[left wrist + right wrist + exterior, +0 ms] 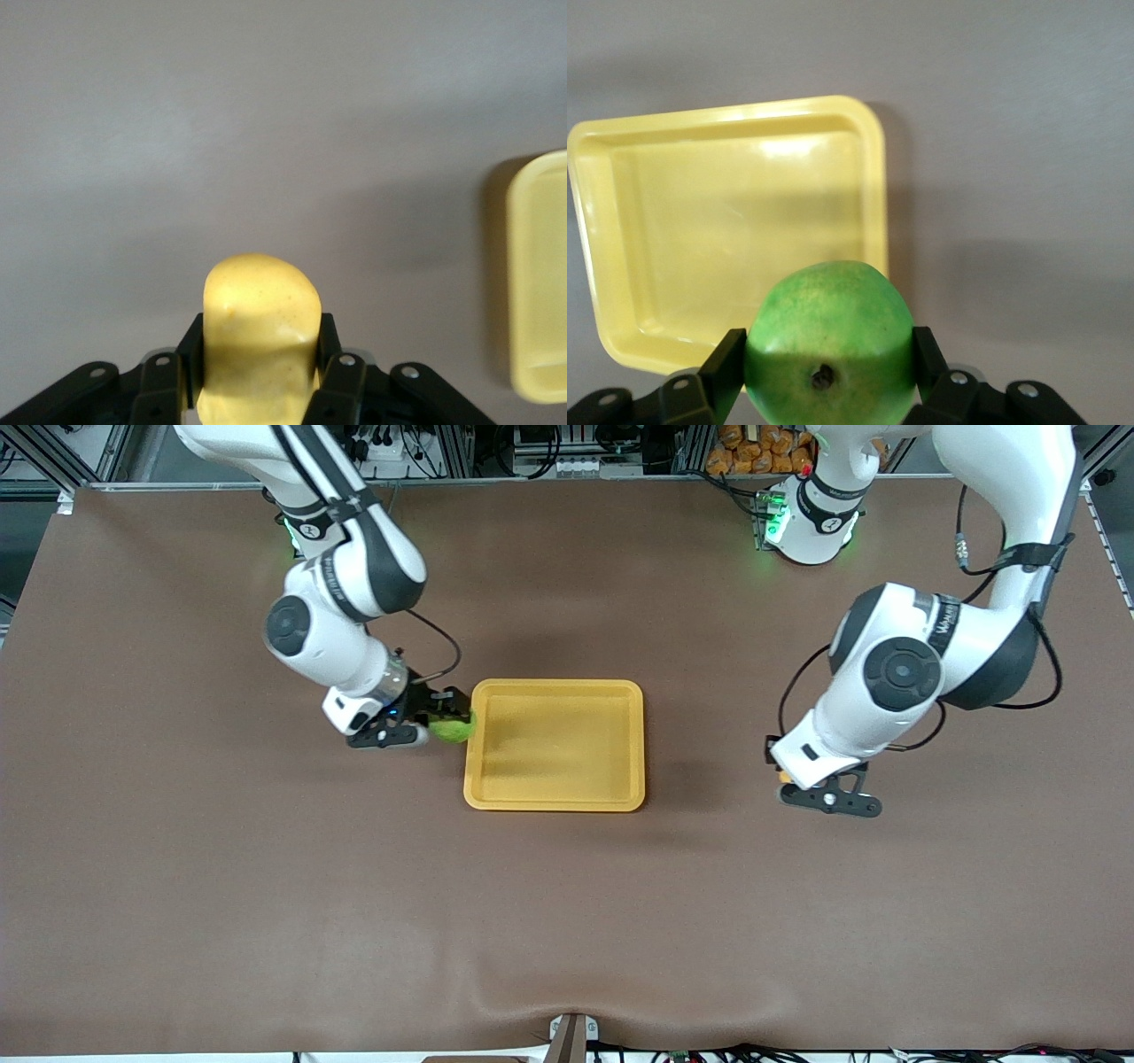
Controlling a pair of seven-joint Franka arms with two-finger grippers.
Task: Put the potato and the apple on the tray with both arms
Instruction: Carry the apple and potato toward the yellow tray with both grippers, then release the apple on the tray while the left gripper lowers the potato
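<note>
Near the middle, the yellow tray (555,746) lies bare on the brown tabletop (266,912). I have the right tool (450,724) clamped on the green apple (453,730), held up over the tray's rim at the right arm's end. The left tool (259,372) is clamped on the potato (260,341), up over bare tabletop toward the left arm's end, well apart from the tray.
</note>
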